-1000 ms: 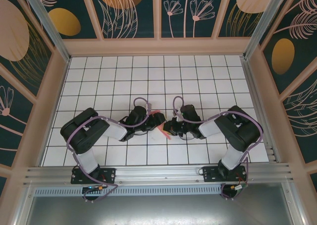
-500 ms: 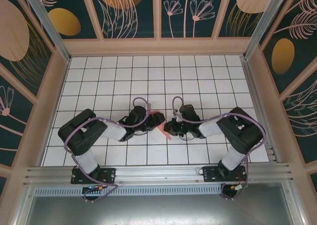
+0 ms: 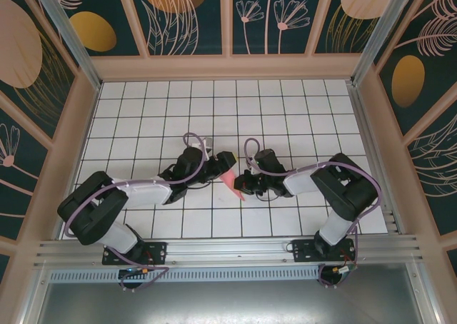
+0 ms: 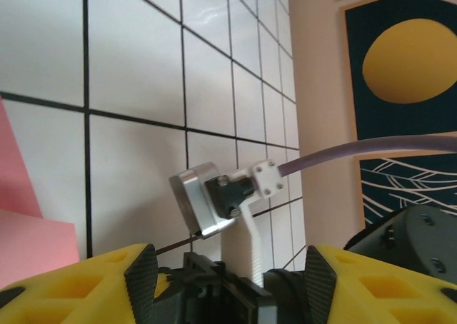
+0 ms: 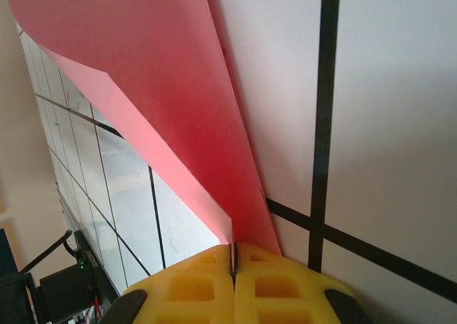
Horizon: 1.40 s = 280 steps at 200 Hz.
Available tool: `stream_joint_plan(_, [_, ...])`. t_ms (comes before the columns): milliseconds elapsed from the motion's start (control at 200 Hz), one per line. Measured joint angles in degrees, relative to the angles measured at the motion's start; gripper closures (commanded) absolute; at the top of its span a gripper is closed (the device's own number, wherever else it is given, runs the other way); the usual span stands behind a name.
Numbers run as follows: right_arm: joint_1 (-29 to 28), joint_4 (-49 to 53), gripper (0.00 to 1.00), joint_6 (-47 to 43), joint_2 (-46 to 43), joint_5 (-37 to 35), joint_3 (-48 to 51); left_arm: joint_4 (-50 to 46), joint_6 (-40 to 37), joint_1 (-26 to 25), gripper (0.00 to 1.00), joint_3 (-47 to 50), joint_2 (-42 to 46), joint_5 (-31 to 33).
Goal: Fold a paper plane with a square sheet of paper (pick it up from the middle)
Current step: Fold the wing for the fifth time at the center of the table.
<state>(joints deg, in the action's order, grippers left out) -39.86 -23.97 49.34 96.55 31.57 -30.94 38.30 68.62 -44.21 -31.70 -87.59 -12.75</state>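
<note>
Versus 1 second ago, the left arm is stretched flatter with its elbow swung left, and the left gripper (image 3: 224,160) sits slightly farther up the white grid table (image 3: 143,110). More of the pink paper sheet (image 3: 230,178) shows. It is a narrow folded wedge between the 2 grippers, near table centre. The right gripper (image 3: 243,184) jaws are fully closed, pinching the sheet's edge between the yellow pads (image 5: 193,281). The left gripper jaws are roughly half apart with nothing between them, and the sheet lies just beside 1 finger (image 4: 71,288).
</note>
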Motion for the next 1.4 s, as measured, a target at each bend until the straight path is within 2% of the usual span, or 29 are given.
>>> stream_joint_plan(220, [0.00, 0.33, 0.94, 0.02, 0.00, -0.02, -0.17, 0.02, 0.00, 0.00, 0.41, -0.13, -4.44, -1.81])
stream_joint_plan(415, [-0.02, 0.33, 0.94, 0.02, 0.00, -0.02, -0.17, -1.36, -0.57, 0.00, 0.41, -2.01, -7.69, -0.85])
stream_joint_plan(661, [-0.13, 0.31, 0.91, -0.15, 0.00, -0.07, -0.20, -5.35, -0.87, 0.07, 0.47, -4.20, -12.41, 0.94])
stream_joint_plan(976, [-0.50, 1.09, 0.78, -0.63, -0.70, -0.11, -0.72, -6.97, -0.83, 0.28, 0.49, -5.11, -12.87, 1.20])
stream_joint_plan(1401, [-0.74, 7.82, 0.77, -1.07, -4.83, -2.93, -0.55, -7.43, -1.09, 0.33, 0.50, -5.33, -12.87, 0.98])
